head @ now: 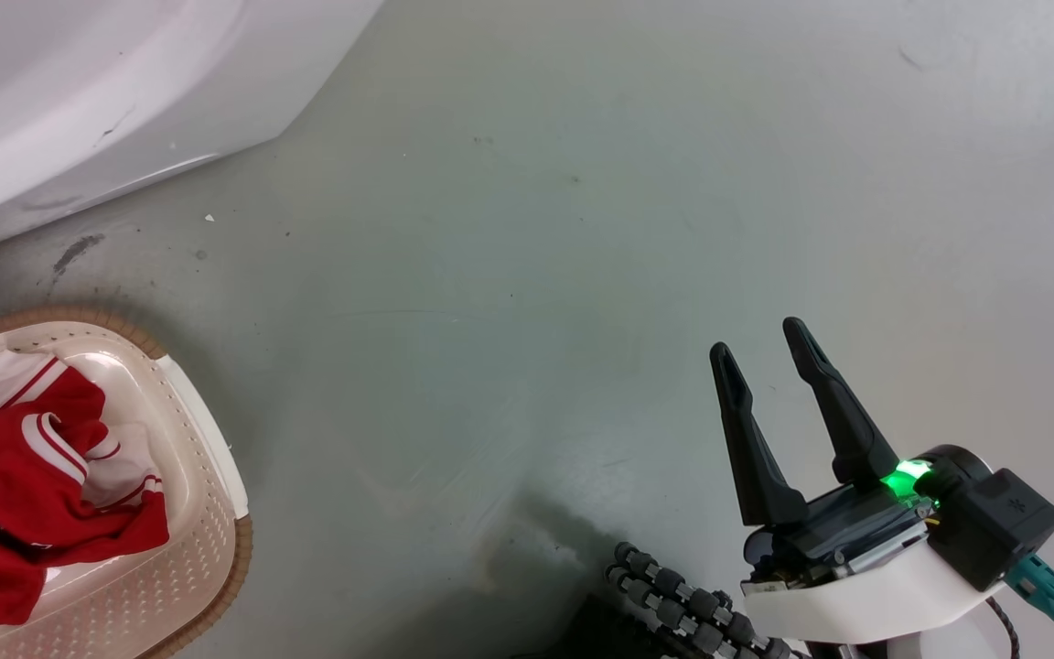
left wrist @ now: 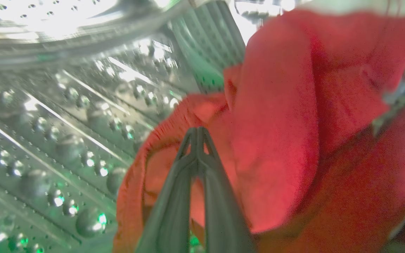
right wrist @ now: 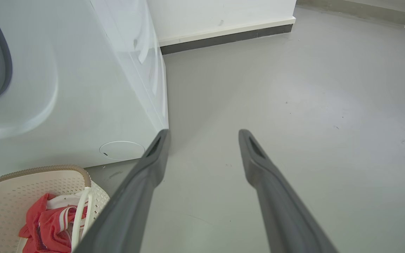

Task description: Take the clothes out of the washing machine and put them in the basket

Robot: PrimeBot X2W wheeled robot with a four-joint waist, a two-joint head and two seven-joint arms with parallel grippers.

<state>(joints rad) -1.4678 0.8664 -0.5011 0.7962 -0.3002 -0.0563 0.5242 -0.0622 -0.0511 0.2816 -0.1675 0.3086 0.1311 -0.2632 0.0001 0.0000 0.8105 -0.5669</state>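
In drum (left wrist: pixel 47 123), left tool (left wrist: pixel 197 131) shut in front of red garment (left wrist: pixel 287 123), right tool (head: pixel 757 335) spread

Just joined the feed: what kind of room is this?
Likely a laundry area: a white front-loading washing machine, a basket holding red clothes beside it, and a plain grey floor.

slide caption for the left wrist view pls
Inside the perforated steel drum, left pincer shut in front of bright red soft fabric garment.
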